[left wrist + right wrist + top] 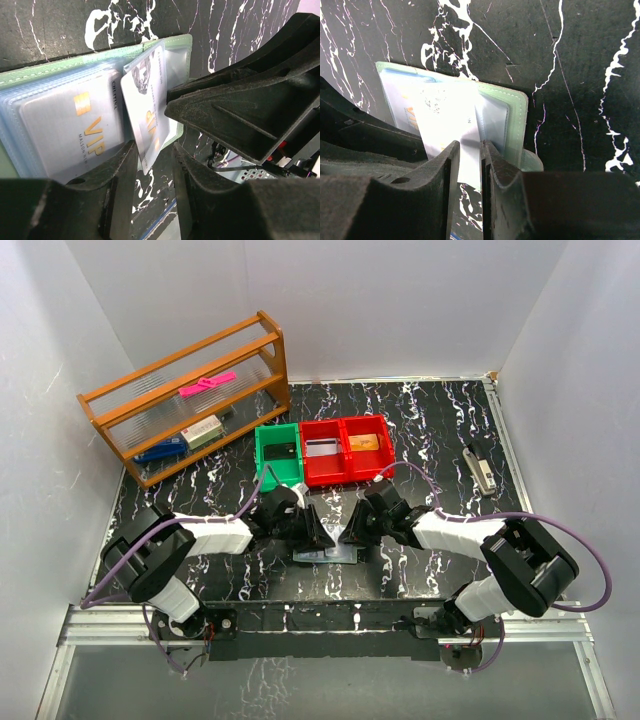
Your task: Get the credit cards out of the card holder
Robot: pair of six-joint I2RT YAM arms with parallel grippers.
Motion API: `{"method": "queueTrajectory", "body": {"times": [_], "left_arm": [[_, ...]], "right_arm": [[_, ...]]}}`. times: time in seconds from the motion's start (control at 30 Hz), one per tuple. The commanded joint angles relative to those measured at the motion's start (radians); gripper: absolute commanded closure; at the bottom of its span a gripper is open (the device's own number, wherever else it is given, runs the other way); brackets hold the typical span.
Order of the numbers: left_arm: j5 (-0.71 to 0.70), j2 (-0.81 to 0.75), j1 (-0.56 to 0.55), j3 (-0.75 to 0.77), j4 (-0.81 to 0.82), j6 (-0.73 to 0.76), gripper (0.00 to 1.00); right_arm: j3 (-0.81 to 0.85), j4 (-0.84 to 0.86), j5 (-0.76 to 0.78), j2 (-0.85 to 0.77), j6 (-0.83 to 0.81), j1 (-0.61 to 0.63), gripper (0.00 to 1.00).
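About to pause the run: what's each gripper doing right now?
Left gripper: open, fingers either side of a card, not clamped.
Right gripper: fingers nearly closed over that card; grip cannot be told.

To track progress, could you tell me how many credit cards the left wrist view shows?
2: a VIP card sleeved in the card holder, and a second card sticking partway out beside it. More may be hidden.

Bright even o/h light, soft shadows, glare on card holder (60, 95) sleeves, fg jaws blurry in wrist cams.
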Motion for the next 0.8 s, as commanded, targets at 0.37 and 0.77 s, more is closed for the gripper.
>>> {"method": "queueTrajectory", "body": {"times": [0.37,0.77], "left_arm": [[0.018,-0.050,0.004,-0.052,0.094,-0.050,0.81],[-0.009,-0.095,0.004,-0.055,0.050,-0.044,0.92]], "right_arm": [[-0.040,-0.062,0.041,0.031,-0.015,-0.002,0.78],[-0.040,-0.059,0.044,0.036,-0.022,-0.004,0.77]]}}
